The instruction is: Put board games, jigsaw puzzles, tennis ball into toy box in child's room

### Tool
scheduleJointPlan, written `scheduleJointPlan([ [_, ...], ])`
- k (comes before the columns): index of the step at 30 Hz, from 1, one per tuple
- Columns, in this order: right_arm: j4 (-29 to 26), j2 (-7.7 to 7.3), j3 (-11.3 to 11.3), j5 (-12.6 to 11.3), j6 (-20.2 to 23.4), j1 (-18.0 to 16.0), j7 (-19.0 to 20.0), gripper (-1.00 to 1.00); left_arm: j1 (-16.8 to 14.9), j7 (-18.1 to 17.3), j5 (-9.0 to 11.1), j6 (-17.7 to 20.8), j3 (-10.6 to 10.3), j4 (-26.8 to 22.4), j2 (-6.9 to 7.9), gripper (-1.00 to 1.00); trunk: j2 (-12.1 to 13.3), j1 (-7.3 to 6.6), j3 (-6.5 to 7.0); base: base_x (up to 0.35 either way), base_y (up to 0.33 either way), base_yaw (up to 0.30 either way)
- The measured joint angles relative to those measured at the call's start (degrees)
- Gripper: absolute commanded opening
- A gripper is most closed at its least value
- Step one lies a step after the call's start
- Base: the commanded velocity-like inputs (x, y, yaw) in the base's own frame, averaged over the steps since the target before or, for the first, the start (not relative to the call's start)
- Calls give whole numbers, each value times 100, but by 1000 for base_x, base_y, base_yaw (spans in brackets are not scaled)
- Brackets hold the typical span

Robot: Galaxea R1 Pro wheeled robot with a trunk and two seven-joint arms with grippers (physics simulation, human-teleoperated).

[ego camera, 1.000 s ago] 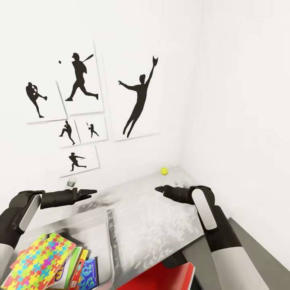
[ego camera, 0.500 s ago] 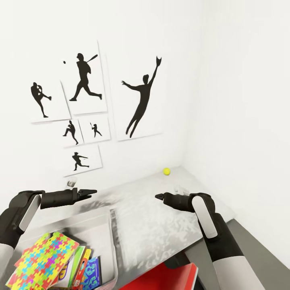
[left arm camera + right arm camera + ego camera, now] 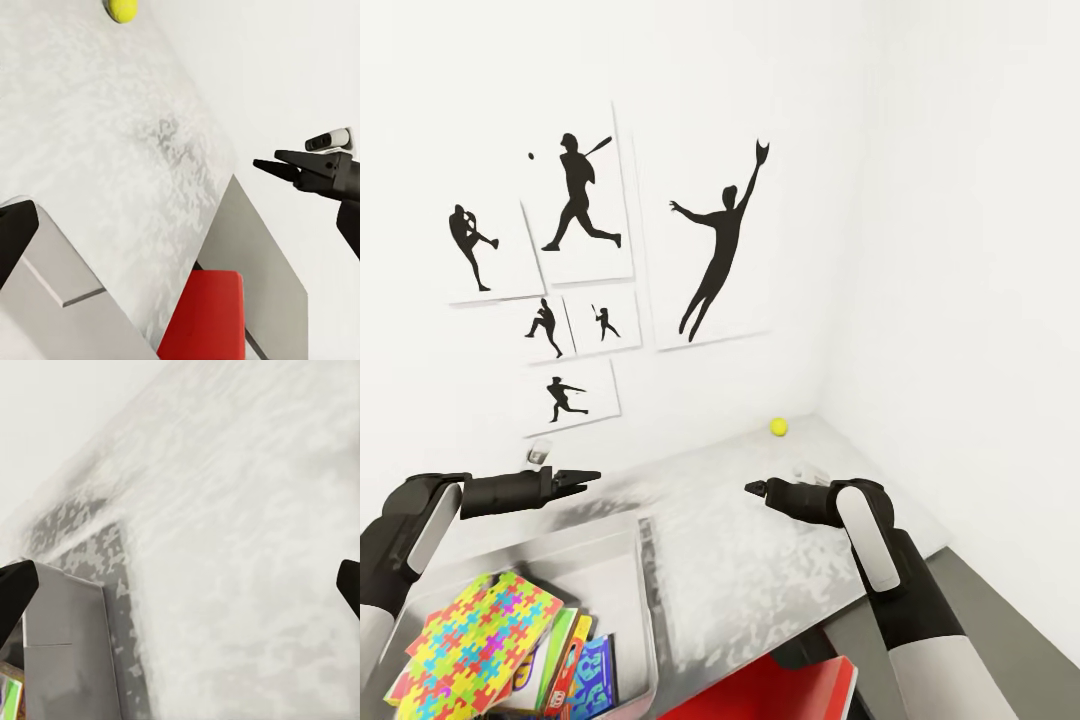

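white-walled room, bench [image 3: 760,560]: toy box [image 3: 615,560] holds jigsaw puzzle [image 3: 480,640] and board games [image 3: 575,670]; tennis ball [image 3: 778,427] right, beyond box near corner. left pincer [image 3: 588,478], right pincer [image 3: 755,488] pressed together, empty.

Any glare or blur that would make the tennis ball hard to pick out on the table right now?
Head view: even flat light, tennis ball sharp against the mottled grey-white table near the wall corner. Left wrist view: ball crisp but cut by the frame edge; right gripper clear. Right wrist view: tabletop washed out and soft, toy box wall distinct.
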Motion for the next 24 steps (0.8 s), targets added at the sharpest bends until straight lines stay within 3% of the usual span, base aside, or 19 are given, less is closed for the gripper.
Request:
scheduleJointPlan([
  [5,1,0,0,2,0,0,0,100,1,-1,1,0,0,-1,0,100,0,0,0,0,0,108],
  [16,1,-1,0,2,0,5,0,100,1,2,1,0,0,0,0,100,0,0,0,0,0,247],
  [24,-22,-8,0,7,-8,23,2,100,0,7,0,0,0,0,-4,100,0,0,0,0,0,54],
])
